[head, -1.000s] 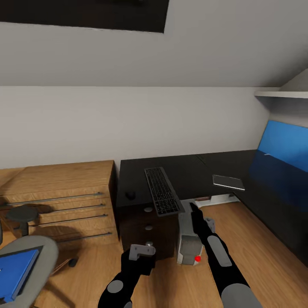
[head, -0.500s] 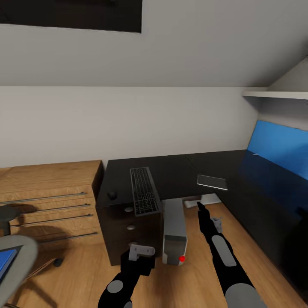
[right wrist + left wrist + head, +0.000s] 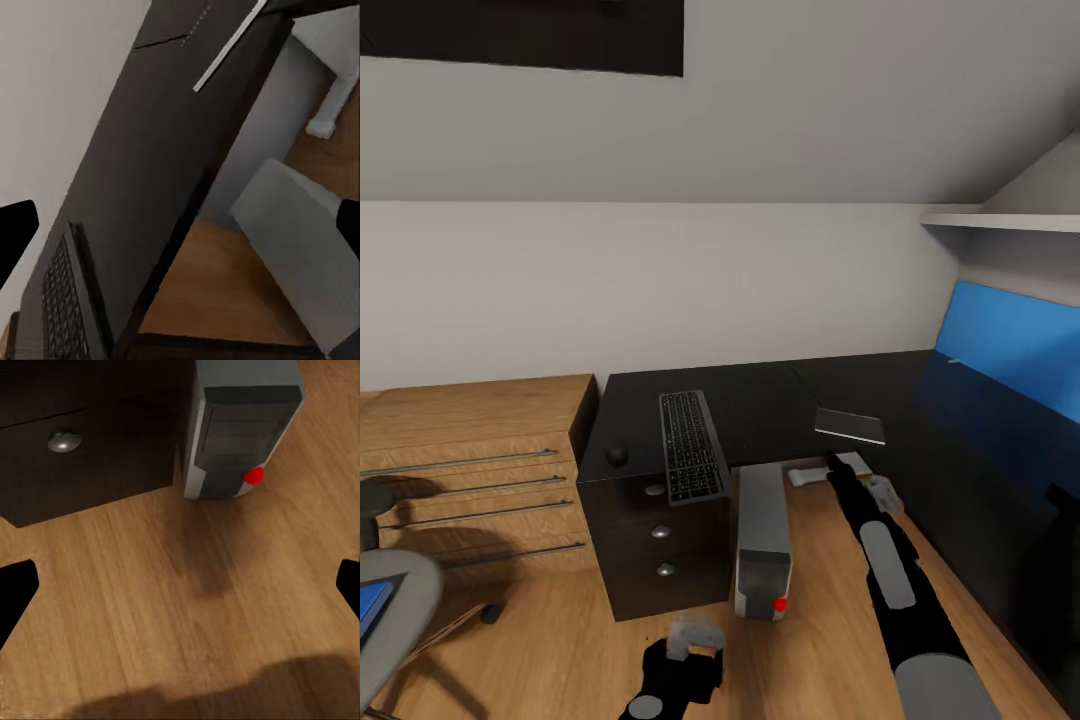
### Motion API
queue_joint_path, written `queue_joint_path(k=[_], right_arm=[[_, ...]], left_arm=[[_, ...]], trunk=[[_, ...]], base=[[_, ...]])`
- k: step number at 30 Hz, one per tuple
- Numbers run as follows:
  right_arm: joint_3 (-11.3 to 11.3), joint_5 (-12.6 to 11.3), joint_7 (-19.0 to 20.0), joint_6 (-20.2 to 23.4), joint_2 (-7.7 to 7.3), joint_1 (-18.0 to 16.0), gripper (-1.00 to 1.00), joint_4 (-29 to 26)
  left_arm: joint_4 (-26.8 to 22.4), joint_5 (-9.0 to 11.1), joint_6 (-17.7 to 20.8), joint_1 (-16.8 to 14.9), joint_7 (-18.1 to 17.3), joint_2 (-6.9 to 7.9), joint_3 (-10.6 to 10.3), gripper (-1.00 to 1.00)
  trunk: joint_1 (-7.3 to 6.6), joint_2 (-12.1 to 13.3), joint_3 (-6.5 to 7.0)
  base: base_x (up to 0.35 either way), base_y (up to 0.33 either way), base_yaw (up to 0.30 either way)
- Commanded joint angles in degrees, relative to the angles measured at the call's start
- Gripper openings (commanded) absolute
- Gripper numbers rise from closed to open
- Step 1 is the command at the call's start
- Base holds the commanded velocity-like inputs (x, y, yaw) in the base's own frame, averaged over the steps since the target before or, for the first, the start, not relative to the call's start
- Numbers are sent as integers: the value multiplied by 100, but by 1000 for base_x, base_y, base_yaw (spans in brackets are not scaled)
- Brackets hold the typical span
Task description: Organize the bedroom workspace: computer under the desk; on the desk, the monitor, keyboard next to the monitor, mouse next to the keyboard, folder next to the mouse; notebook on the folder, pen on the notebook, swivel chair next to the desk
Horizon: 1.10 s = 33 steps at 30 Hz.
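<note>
The grey tower computer with a red button (image 3: 763, 545) is standing on the wooden floor (image 3: 560, 640), its rear half under the edge of the black L-shaped desk (image 3: 760, 400), just beside the dark drawer unit (image 3: 655, 545). In the left wrist view it is sitting ahead of the left gripper (image 3: 180, 585), whose two dark fingertips are showing at the picture's edges, wide apart and holding nothing. The right gripper (image 3: 833, 468) is reaching forward beside the computer, towards the space under the desk; the right wrist view is showing its fingertips apart too, with the grey case and the desk's top between and beyond them.

On the desk, the long black keyboard (image 3: 689, 445) is lying with the small black mouse (image 3: 617, 454) near it, and a flat grey notebook (image 3: 850, 425) is lying further along. Compared with a second ago, the whole view is shifted, so the robot is turning, and the right arm is stretching further out while the left is dropping back. I judge that the robot is preparing to push the computer fully under the desk.
</note>
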Motion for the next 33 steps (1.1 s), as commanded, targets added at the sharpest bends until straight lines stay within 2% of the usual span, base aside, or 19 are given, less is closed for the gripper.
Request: queue_joint_path(k=[1,2,5,7,10,11,13,17,18,24,33], right_arm=[[-7,106,-197,216,3,-3,100,-123],[13,656,-804,1336,-2,-3,100,-670],[8,894,-1042,2029,-1,0,100,-1088],[-4,1005,-1163,2253,-1,13,100,-1359],[-8,1033,-1192,2265,0,56,100,-1451],[-9,1031,-1190,2290,-3,144,100,-1563],[-10,1021,-1190,2307,5,223,100,-1727],[-3,1009,-1190,2292,26,450,100,-1999],[5,1008,-1187,2266,35,589,100,-2098],[0,971,-1191,2290,31,639,100,-2151],[-1,940,-1185,2266,30,647,100,-2135]], left_arm=[[140,56,-72,-7,55,1,-15,100],[765,61,-454,-6,57,0,10,100],[1218,67,-646,-5,58,9,31,100],[1659,73,-852,-5,56,20,63,100],[2044,78,-1114,-5,52,34,104,100],[2602,73,-1612,-5,50,43,156,100],[2838,68,-1928,-5,50,48,174,100],[3010,65,-2237,-5,49,70,214,100],[3073,64,-2349,-6,49,99,397,100],[3092,64,-2393,-6,49,103,611,100],[3095,64,-2398,-6,49,109,646,100]], trunk=[[0,-3,-6],[0,-3,-6],[0,-3,-6],[0,-3,-6],[0,-3,-6],[0,-3,-6],[0,-3,-6],[0,-3,-6],[0,-3,-6],[0,-3,-11],[0,-3,-11]], base=[[0,0,0],[0,0,0],[0,0,0],[0,0,0],[0,0,0],[0,0,0],[0,0,0],[0,0,22],[0,0,220],[0,0,169],[0,0,10]])
